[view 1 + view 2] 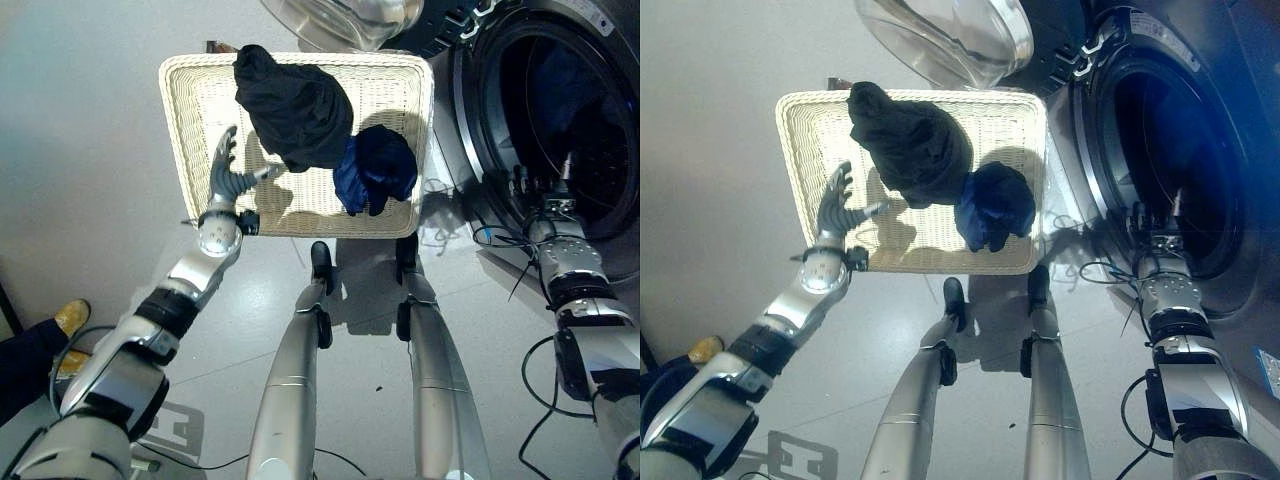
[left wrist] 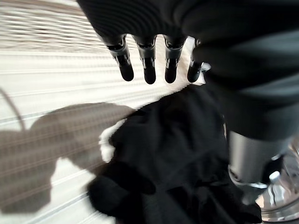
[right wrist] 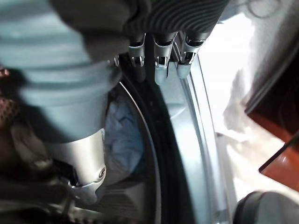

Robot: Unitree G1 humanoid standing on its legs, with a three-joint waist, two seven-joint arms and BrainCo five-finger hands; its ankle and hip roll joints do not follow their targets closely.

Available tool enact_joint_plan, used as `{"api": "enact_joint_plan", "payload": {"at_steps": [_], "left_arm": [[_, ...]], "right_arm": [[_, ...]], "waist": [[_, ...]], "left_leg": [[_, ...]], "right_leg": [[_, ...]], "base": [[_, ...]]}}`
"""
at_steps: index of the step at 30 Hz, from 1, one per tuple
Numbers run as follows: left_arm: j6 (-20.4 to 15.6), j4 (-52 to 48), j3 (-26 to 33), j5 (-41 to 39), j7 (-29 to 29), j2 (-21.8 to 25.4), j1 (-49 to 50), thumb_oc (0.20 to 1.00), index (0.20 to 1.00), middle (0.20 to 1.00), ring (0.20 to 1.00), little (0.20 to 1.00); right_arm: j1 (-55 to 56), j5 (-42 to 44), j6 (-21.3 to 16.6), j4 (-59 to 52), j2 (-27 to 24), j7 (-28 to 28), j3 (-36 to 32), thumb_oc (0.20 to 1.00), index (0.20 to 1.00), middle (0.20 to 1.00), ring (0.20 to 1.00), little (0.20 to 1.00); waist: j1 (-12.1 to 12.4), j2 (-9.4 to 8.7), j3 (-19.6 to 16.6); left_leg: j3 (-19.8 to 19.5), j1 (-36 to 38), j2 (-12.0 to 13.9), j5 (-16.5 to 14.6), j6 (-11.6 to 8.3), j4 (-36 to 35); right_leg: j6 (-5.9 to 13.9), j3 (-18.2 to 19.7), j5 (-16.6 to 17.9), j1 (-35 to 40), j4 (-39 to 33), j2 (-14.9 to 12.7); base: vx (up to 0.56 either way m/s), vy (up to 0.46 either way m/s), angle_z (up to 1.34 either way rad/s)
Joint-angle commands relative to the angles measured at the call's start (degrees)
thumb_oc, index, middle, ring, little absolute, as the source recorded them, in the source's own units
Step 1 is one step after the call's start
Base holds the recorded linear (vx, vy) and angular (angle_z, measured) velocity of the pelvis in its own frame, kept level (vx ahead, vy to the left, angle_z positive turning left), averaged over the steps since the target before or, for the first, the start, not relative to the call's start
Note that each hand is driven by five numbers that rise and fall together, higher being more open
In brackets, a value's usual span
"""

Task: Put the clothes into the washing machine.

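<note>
A white wicker basket stands on the floor in front of me. In it lie a black garment and, to its right, a dark blue garment. My left hand hovers over the basket's left part with its fingers straight and spread, just left of the black garment and holding nothing. On the right is the washing machine, its drum open. My right hand is at the drum's rim, fingers straight along the grey seal. A pale blue cloth shows inside the drum.
The machine's glass door stands swung open just beyond the basket's far edge. A person's dark trouser leg and yellow shoe are at the lower left. Grey floor surrounds the basket.
</note>
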Motion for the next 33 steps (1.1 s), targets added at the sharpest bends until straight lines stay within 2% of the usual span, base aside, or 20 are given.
{"api": "enact_joint_plan", "payload": {"at_steps": [1, 2, 3, 6, 7, 9, 11, 15, 17, 19, 22, 23, 25, 26, 27, 28, 29, 30, 32, 33], "left_arm": [[1.83, 2.83, 2.87, 1.99, 3.48, 0.52, -0.62, 1.0, 1.0, 1.0, 1.0, 1.0], [1.92, 3.54, 2.9, 1.68, 3.94, 0.34, -1.28, 1.0, 1.0, 1.0, 1.0, 1.0], [2.08, 7.48, 3.95, 0.0, 6.49, -1.04, -4.6, 1.0, 1.0, 1.0, 1.0, 1.0], [2.05, 9.19, 4.39, -0.96, 7.92, -1.53, -6.02, 1.0, 1.0, 1.0, 1.0, 1.0], [3.26, 11.7, 4.87, -1.63, 10.97, -2.31, -7.83, 1.0, 1.0, 1.0, 1.0, 1.0], [4.12, 14.04, 5.29, -2.81, 12.65, -2.87, -9.86, 1.0, 1.0, 1.0, 1.0, 1.0], [6.53, 17.62, 5.42, -3.42, 13.85, -3.57, -13.15, 1.0, 1.0, 1.0, 1.0, 1.0], [11.05, 24.67, 3.87, -3.05, 13.29, -3.51, -18.01, 1.0, 1.0, 1.0, 1.0, 1.0], [14.59, 29.7, 2.23, -3.61, 11.66, -3.01, -21.02, 1.0, 1.0, 1.0, 1.0, 1.0], [15.3, 32.23, 1.51, -3.73, 10.7, -2.72, -22.19, 1.0, 1.0, 1.0, 1.0, 1.0], [18.21, 39.61, -0.87, -2.62, 7.38, -1.76, -25.57, 1.0, 1.0, 1.0, 1.0, 1.0], [21.61, 41.16, -2.59, -0.84, 6.0, -1.49, -25.98, 1.0, 1.0, 1.0, 1.0, 1.0], [25.73, 42.11, -4.4, 3.65, 4.72, -1.08, -26.07, 0.743, 0.743, 0.743, 0.743, 0.743], [25.73, 42.11, -4.4, 3.65, 4.72, -1.08, -26.07, 0.743, 0.743, 0.743, 0.743, 0.743], [29.56, 43.17, -7.27, 9.72, 2.38, -0.31, -26.06, 0.2, 0.2, 0.2, 0.2, 0.2], [30.69, 43.39, -7.97, 12.03, 1.31, -0.1, -26.12, 0.2, 0.2, 0.2, 0.2, 0.2], [33.44, 42.98, -10.1, 14.76, -0.81, 0.21, -26.32, 0.2, 0.2, 0.2, 0.2, 0.2], [33.44, 42.98, -10.1, 14.76, -0.81, 0.21, -26.32, 0.2, 0.2, 0.2, 0.2, 0.2], [36.81, 41.42, -12.56, 18.1, -3.42, 0.61, -25.81, 0.2, 0.2, 0.2, 0.2, 0.2], [36.97, 41.07, -12.91, 18.09, -3.67, 0.69, -25.67, 0.2, 0.2, 0.2, 0.2, 0.2]], "right_arm": [[2.61, -11.01, -5.26, -6.29, -0.03, -1.08, 3.26, 1.0, 1.0, 1.0, 1.0, 1.0], [3.18, -12.64, -5.53, -7.25, 0.28, -1.26, 3.69, 1.0, 1.0, 1.0, 1.0, 1.0], [6.32, -14.66, -6.47, -11.3, 1.75, -0.7, 6.16, 1.0, 1.0, 1.0, 1.0, 1.0], [8.03, -15.99, -6.4, -12.66, 2.71, -0.2, 7.06, 1.0, 1.0, 1.0, 1.0, 1.0], [11.03, -16.39, -6.25, -14.51, 4.16, 0.86, 8.83, 1.0, 1.0, 1.0, 1.0, 1.0], [13.31, -17.12, -6.14, -16.22, 5.95, 0.7, 10.76, 1.0, 1.0, 1.0, 1.0, 1.0], [15.92, -17.69, -5.24, -17.62, 7.68, 1.74, 12.85, 1.0, 1.0, 1.0, 1.0, 1.0], [18.34, -19.55, -4.49, -19.6, 8.63, 2.27, 16.51, 1.0, 1.0, 1.0, 1.0, 1.0], [18.92, -19.11, -4.01, -20.09, 8.42, 3.19, 18.0, 1.0, 1.0, 1.0, 1.0, 1.0], [19.14, -18.93, -3.95, -20.32, 8.31, 3.76, 18.55, 1.0, 1.0, 1.0, 1.0, 1.0], [20.28, -18.26, -4.15, -22.07, 7.73, 5.61, 20.15, 1.0, 1.0, 1.0, 1.0, 1.0], [20.92, -18.57, -4.1, -23.93, 7.38, 5.87, 20.65, 1.0, 1.0, 1.0, 1.0, 1.0], [21.87, -19.15, -3.93, -26.08, 6.99, 5.92, 20.75, 1.0, 1.0, 1.0, 1.0, 1.0], [21.87, -19.15, -3.93, -26.08, 6.99, 5.92, 20.75, 1.0, 1.0, 1.0, 1.0, 1.0], [22.65, -20.69, -3.89, -28.03, 5.98, 6.5, 21.13, 1.0, 1.0, 1.0, 1.0, 1.0], [22.8, -21.36, -3.94, -28.36, 5.77, 6.57, 21.09, 1.0, 1.0, 1.0, 1.0, 1.0], [22.85, -23.17, -4.3, -29.24, 5.29, 6.35, 21.44, 1.0, 1.0, 1.0, 1.0, 1.0], [22.85, -23.17, -4.3, -29.24, 5.29, 6.35, 21.44, 1.0, 1.0, 1.0, 1.0, 1.0], [22.58, -25.44, -3.89, -31.56, 4.16, 5.34, 21.87, 1.0, 1.0, 1.0, 1.0, 1.0], [22.51, -25.74, -3.69, -31.96, 3.94, 5.18, 21.96, 1.0, 1.0, 1.0, 1.0, 1.0]], "waist": [[-1.44, 0.02, -1.0], [-1.73, -0.23, -1.0], [-3.24, -1.26, -1.0], [-4.0, -1.77, -1.0], [-5.23, -2.5, -1.0], [-6.31, -3.21, -1.0], [-7.81, -4.13, -1.0], [-9.64, -5.34, -1.0], [-10.6, -5.9, -1.0], [-10.93, -6.16, -1.0], [-12.21, -7.15, -1.0], [-12.72, -7.5, -1.0], [-13.06, -7.84, -1.0], [-13.06, -7.84, -1.0], [-13.38, -8.18, -1.0], [-13.43, -8.22, -1.0], [-13.5, -8.29, -1.0], [-13.5, -8.29, -1.0], [-13.41, -8.4, -1.0], [-13.33, -8.43, -1.0]], "left_leg": [[4.1, 0.09, -2.57, 0.06, 0.12, -0.59], [4.3, -0.02, -2.51, 0.02, 0.11, -0.44], [5.17, -0.6, -2.31, -0.47, 0.11, 0.5], [5.6, -0.86, -2.2, -0.88, 0.07, 1.03], [5.72, 0.14, -2.15, -3.35, -0.22, 2.45], [6.26, -0.19, -1.86, -4.29, -0.28, 3.54], [6.95, -0.7, -1.66, -5.45, -0.21, 4.73], [7.64, -2.1, -1.21, -6.43, -0.31, 6.42], [8.01, -2.79, -0.91, -6.81, -0.26, 7.07], [8.14, -3.1, -0.78, -6.91, -0.25, 7.3], [8.52, -4.17, -0.46, -7.28, -0.24, 7.9], [8.59, -4.74, -0.36, -7.2, -0.28, 7.96], [8.52, -5.21, -0.43, -7.07, -0.33, 7.94], [8.52, -5.21, -0.43, -7.07, -0.33, 7.94], [8.57, -5.71, -0.45, -6.8, -0.42, 7.85], [8.56, -5.82, -0.47, -6.74, -0.43, 7.81], [8.68, -6.2, -0.4, -6.68, -0.47, 7.84], [8.68, -6.2, -0.4, -6.68, -0.47, 7.84], [8.59, -6.46, -0.39, -6.34, -0.58, 7.44], [8.51, -6.43, -0.41, -6.22, -0.62, 7.26]], "right_leg": [[1.37, -1.1, -5.44, -0.21, 4.78, 4.96], [1.37, -0.99, -5.35, -0.31, 4.78, 5.01], [1.48, -0.46, -5.1, -0.98, 4.72, 5.13], [1.61, -0.21, -5.01, -1.31, 4.7, 5.1], [1.98, 0.47, -6.47, -0.43, 4.84, 5.07], [2.05, 0.84, -6.51, -0.73, 4.7, 5.03], [2.01, 1.4, -6.27, -1.25, 4.06, 5.12], [1.93, 2.25, -6.01, -2.48, 3.89, 5.37], [1.91, 2.68, -6.04, -3.2, 4.08, 5.51], [1.93, 2.84, -6.04, -3.5, 4.17, 5.58], [2.01, 3.49, -5.7, -4.6, 3.87, 5.9], [2.02, 3.72, -5.3, -5.14, 3.53, 6.09], [2.08, 3.96, -4.95, -5.52, 3.17, 6.24], [2.08, 3.96, -4.95, -5.52, 3.17, 6.24], [2.07, 4.22, -4.56, -6.01, 2.93, 6.45], [2.09, 4.29, -4.48, -6.15, 2.88, 6.49], [2.14, 4.34, -4.26, -6.49, 2.66, 6.43], [2.14, 4.34, -4.26, -6.49, 2.66, 6.43], [2.22, 4.49, -3.91, -6.69, 2.24, 6.49], [2.26, 4.5, -3.89, -6.66, 2.21, 6.51]], "base": [[-0.03, 0.068, -0.07], [-0.03, 0.127, -0.08], [-0.02, 0.108, -0.08], [0.01, 0.082, -0.09], [0.06, 0.112, -0.09], [0.03, 0.107, -0.13], [0.0, 0.093, -0.17], [0.01, 0.088, -0.15], [0.01, 0.074, -0.18], [0.01, 0.053, -0.1], [0.02, 0.073, -0.12], [0.02, 0.051, -0.12], [0.02, 0.045, -0.12], [0.02, 0.065, -0.11], [0.02, 0.063, -0.05], [0.03, 0.086, -0.07], [0.01, 0.035, -0.02], [0.01, 0.039, -0.14], [0.01, 0.036, -0.23], [0.02, 0.042, -0.12]]}}
